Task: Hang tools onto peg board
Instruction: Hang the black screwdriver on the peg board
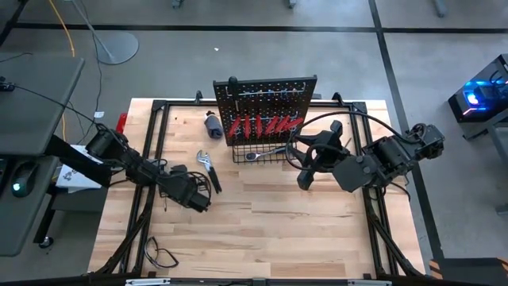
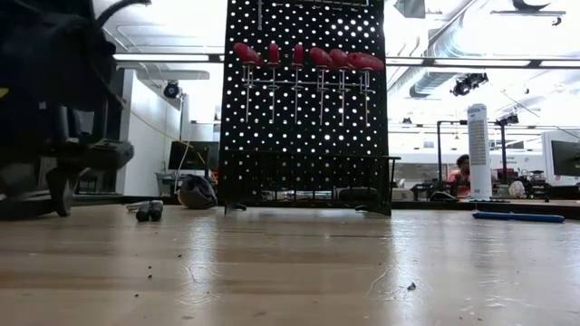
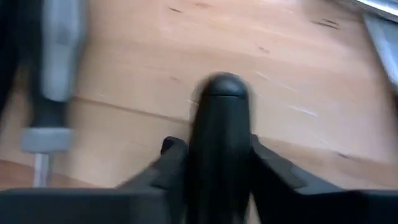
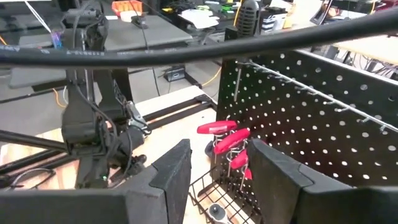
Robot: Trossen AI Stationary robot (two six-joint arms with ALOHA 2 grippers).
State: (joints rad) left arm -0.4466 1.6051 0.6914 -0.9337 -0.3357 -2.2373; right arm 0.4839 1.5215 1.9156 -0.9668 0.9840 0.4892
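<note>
Near the left edge of the wooden tabletop (image 1: 262,230), the left arm reached in low and nearly flat, and its left gripper (image 1: 194,199) was closing on a black-handled tool (image 1: 213,181). In the left wrist view, its fingers (image 3: 273,171) sat on both sides of a rounded black handle (image 3: 219,143); whether they pinched it firmly I cannot tell. This handle looked stiff and smooth, probably light, so a hold at its thick middle seemed safest against slipping. Just behind lay a silver wrench (image 1: 204,160), hard and heavier.

At the middle of the far edge stood the black perforated peg board (image 1: 266,103) with red-handled screwdrivers (image 1: 258,125) hanging on it and a silver ratchet (image 1: 266,153) in its black wire basket (image 4: 214,193).

To the right, the right arm waited, bent and raised, its right gripper (image 1: 308,176) spread and empty.
</note>
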